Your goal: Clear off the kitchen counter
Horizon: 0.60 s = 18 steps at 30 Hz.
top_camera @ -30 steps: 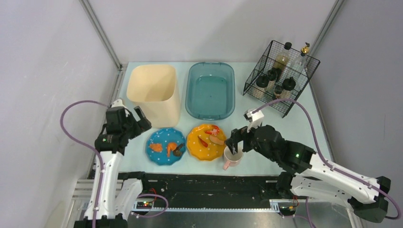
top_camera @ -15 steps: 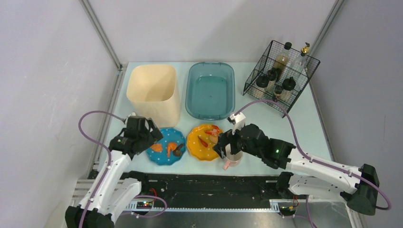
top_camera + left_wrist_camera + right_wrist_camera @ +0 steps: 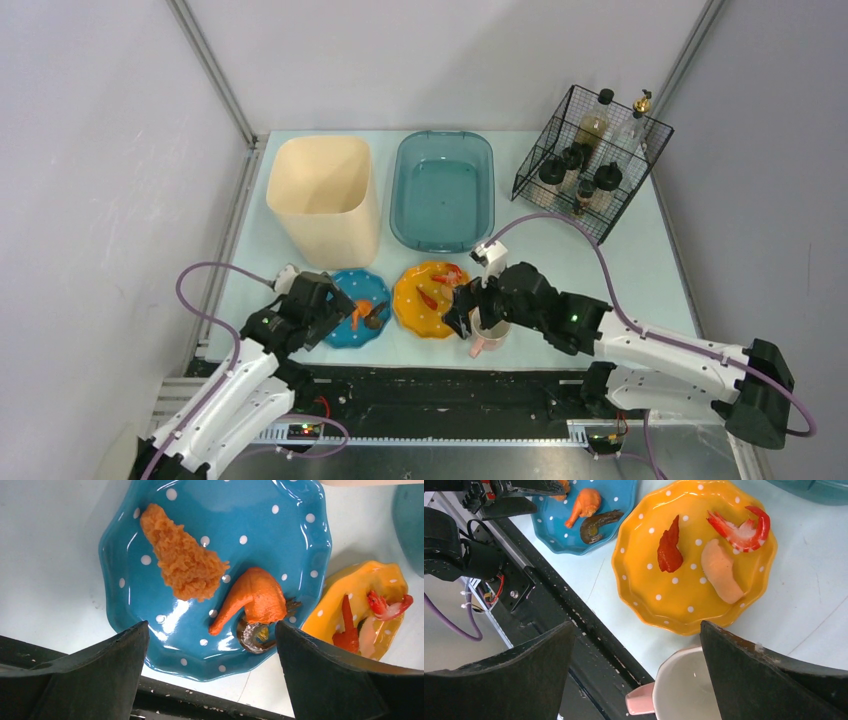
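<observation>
Both jaws gape empty: left over blue plate (image 3: 260, 510), right over yellow plate (image 3: 649, 580) and pink mug (image 3: 679, 690).

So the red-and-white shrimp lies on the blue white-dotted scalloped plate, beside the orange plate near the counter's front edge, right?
No. The red-and-white shrimp lies on the orange white-dotted scalloped plate, not the blue white-dotted scalloped plate, as the right wrist view shows. The two plates do sit side by side near the front edge of the pale light-blue counter.

text: none legible | labels: none | brands: none | numbers: none | signs: none | all three views
</observation>
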Tool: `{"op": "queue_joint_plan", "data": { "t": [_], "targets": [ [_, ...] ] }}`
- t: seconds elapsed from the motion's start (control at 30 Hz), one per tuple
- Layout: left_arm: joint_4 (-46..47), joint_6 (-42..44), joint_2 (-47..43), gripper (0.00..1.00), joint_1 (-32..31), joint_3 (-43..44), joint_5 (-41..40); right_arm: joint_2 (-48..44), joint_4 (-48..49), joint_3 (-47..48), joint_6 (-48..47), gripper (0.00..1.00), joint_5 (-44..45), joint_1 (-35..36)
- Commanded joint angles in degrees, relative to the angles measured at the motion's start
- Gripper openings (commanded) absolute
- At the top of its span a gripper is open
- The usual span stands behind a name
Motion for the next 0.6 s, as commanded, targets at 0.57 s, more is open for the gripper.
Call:
{"op": "queue_joint_plan", "data": {
  "t": [0.57],
  "targets": [
    [1.1,13.6,-2.2,1.0,-2.9,15.5,-0.9,15.6,13.7,4.7,11.6,0.84,1.7,0.9]
  ]
}}
